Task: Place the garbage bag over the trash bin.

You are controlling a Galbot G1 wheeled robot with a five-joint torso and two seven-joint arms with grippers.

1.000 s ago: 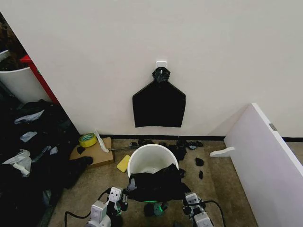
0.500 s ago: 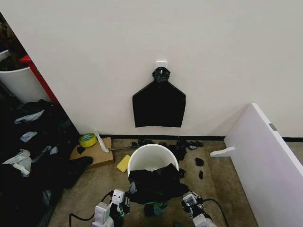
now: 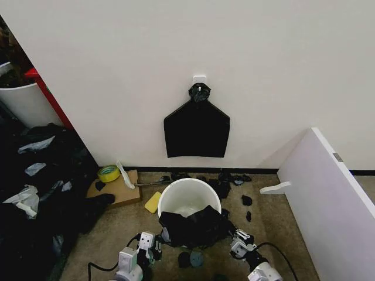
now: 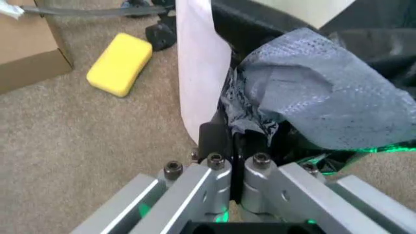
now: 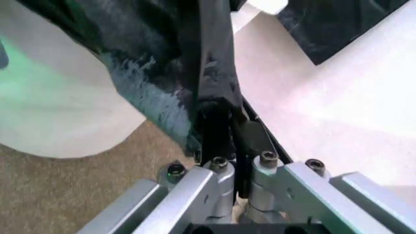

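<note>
**binwatcher:** Beige carpet floor (image 3: 281,234) running up to a white wall (image 3: 281,70), so how much room is there around the round cream-white plastic trash bin (image 3: 186,196)?

**g1_fan:** Not loads. Bin sits near the wall's foot, and the far half of its rim is open. The crinkled glossy black plastic garbage bag (image 3: 193,227) is draped over the near rim and down the front. Left gripper (image 3: 156,243) is at the bag's left corner and right gripper (image 3: 237,239) at its right corner. In both wrist views the jaws are pressed together, pinching black film.

**binwatcher:** Anything in the way?

**g1_fan:** Yellow sponge block (image 3: 153,202) just beside the bin on the left, a flat cardboard piece (image 3: 117,188) with a roll of yellow tape (image 3: 108,172) on it past that. Small black lumps (image 3: 246,201) are scattered between bin and wall. A slanted white board (image 3: 325,205) closes off the right, and a heap of black bags (image 3: 41,199) fills the left. Flat black house-shaped bundle (image 3: 197,132) hangs on the wall above.

**binwatcher:** Hard to see bits?

**g1_fan:** The bin's base is hidden behind the bag, and both arms are cut off at the bottom edge.
</note>
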